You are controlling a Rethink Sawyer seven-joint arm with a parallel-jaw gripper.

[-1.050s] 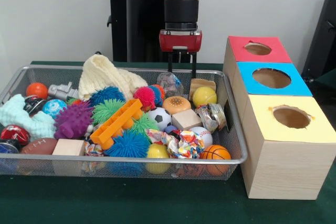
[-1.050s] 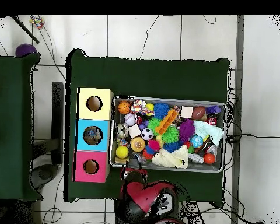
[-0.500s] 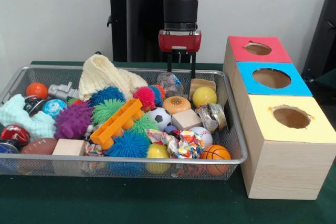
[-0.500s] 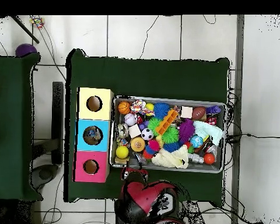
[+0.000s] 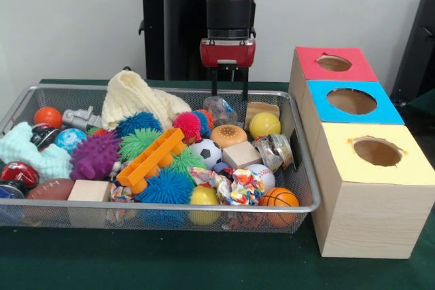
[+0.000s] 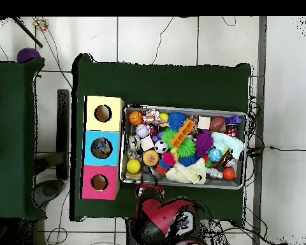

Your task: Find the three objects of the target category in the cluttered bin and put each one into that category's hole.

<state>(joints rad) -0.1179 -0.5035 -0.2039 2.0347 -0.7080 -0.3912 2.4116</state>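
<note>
One wire bin (image 5: 302,203) on the surface, and it's packed. Three boxes beside it, one hole apiece: pink (image 5: 332,64), blue (image 5: 350,102), yellow (image 5: 376,151). Spiky rubber balls, let's count: two blue (image 5: 165,187) (image 5: 138,124), two green (image 5: 138,142) (image 5: 186,160), one pink-red (image 5: 187,125), one purple (image 5: 95,154), so six showing. Two yellow balls (image 5: 264,124) (image 5: 204,197). Two plain wooden blocks (image 5: 241,154) (image 5: 89,190). One soccer ball (image 5: 205,152), one basketball (image 5: 279,197), one baseball (image 5: 261,174), one football (image 5: 49,188). One smooth orange ball (image 5: 47,116). One orange ladder-like toy (image 5: 149,159). One cream knitted cloth (image 5: 133,100), one mint fuzzy piece (image 5: 30,151). One crumpled wrapper bundle (image 5: 234,187). One burger-shaped toy (image 5: 228,135).
</note>
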